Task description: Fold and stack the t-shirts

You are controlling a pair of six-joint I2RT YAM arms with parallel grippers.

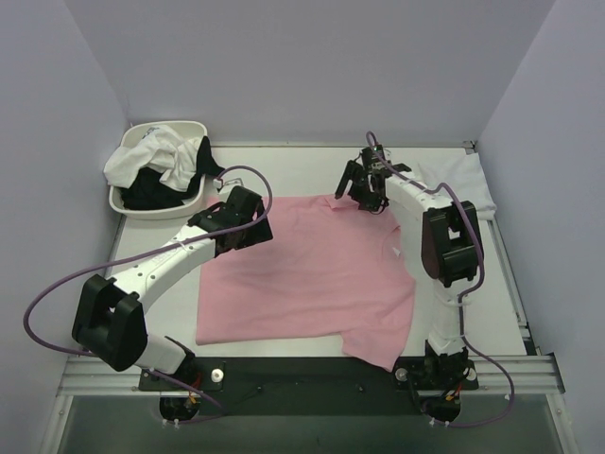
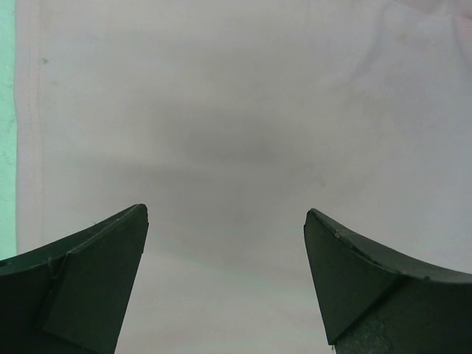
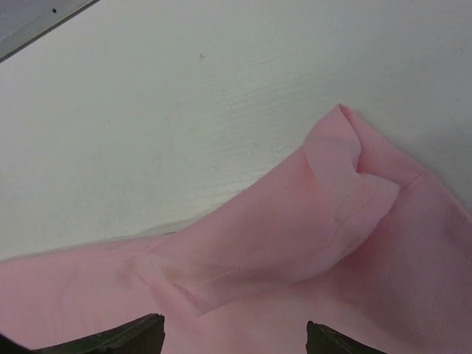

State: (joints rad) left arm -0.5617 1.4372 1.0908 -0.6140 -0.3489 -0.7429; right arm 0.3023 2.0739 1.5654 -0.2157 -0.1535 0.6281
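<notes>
Since the pink shirt (image 1: 312, 274) lies spread flat on the table (image 1: 284, 165), the step in hand looks like taking hold of its far edge for a first fold. Right pincer (image 3: 234, 326): fingers spread, nothing pinched, sitting over a rumpled flap (image 3: 346, 169) at the shirt's far right corner. The flap's tip is doubled over on itself, with bare table just beyond. To do it well, come down with one finger on either side of the raised ridge, take both layers rather than only the top one, and lift low so the body doesn't drag. Can't tell from the wrist view whether the fingertips touch the cloth. Left pincer (image 2: 225, 217): spread wide, empty, hangs over plain pink cloth close to a hemmed edge, at the shirt's far left part. It should get a matching hold before any fold. White shirt (image 1: 142, 156) and black shirt (image 1: 151, 194) sit bunched in the basin (image 1: 128, 206), far left, well apart from the right pincer
</notes>
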